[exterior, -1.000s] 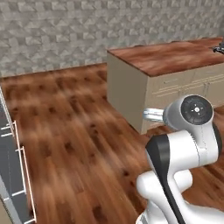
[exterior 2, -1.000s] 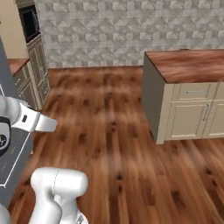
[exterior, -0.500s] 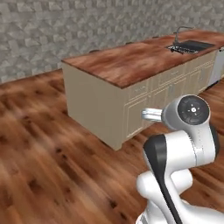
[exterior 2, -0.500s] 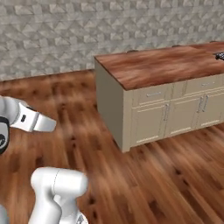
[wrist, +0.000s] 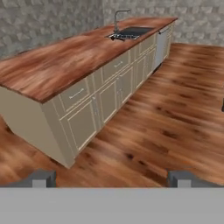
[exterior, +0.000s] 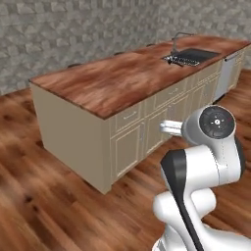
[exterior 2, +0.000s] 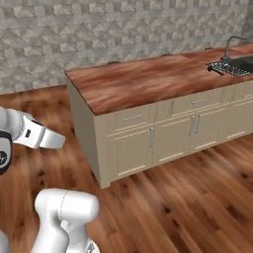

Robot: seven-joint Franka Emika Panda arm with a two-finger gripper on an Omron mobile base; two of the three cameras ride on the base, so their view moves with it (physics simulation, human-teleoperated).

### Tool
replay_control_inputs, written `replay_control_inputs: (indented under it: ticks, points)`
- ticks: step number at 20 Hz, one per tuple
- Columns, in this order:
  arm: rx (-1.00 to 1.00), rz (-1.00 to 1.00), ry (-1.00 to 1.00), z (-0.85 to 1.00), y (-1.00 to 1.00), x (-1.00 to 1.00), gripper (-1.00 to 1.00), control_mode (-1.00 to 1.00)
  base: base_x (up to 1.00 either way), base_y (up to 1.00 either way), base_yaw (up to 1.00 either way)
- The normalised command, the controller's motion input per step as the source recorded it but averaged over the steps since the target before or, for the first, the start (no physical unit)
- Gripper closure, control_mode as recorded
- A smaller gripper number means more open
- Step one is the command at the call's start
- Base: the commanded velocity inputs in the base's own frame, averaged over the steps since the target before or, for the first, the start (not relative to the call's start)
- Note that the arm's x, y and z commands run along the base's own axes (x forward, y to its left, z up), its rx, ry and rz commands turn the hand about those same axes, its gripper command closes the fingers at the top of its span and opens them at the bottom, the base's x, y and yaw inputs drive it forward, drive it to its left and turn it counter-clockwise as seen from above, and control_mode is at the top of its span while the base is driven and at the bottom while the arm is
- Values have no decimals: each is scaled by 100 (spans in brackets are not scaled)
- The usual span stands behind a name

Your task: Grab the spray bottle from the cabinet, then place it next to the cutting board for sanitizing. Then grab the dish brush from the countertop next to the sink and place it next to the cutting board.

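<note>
Sink (exterior: 192, 55) now in all views: base swung toward the island worktop (exterior 2: 148, 79); brush fetch ahead. Jaws spread, nothing held.

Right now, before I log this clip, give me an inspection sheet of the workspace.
Surface: reddish-brown countertop on a beige island.
Job's things: sink with curved faucet at the far end; a small dark item at its near edge, possibly the dish brush, too small to tell.
Clutter: nothing seen.
Grippers: gripper open, holding nothing, above the wooden floor.
Cables: nothing seen.
Surroundings: low panelled cupboards, grey stone wall.
</note>
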Motion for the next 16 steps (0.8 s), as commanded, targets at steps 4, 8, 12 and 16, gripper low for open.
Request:
replay_control_inputs:
  ticks: [4,8,12,16]
  points:
    - [0,0,0,0,0,0,-100,100,100,-83,35]
    - [0,0,0,0,0,0,-100,100,100,-83,51]
    - [0,0,0,0,0,0,-100,100,100,-80,55]
    - [0,0,0,0,0,0,-100,100,100,-92,51]
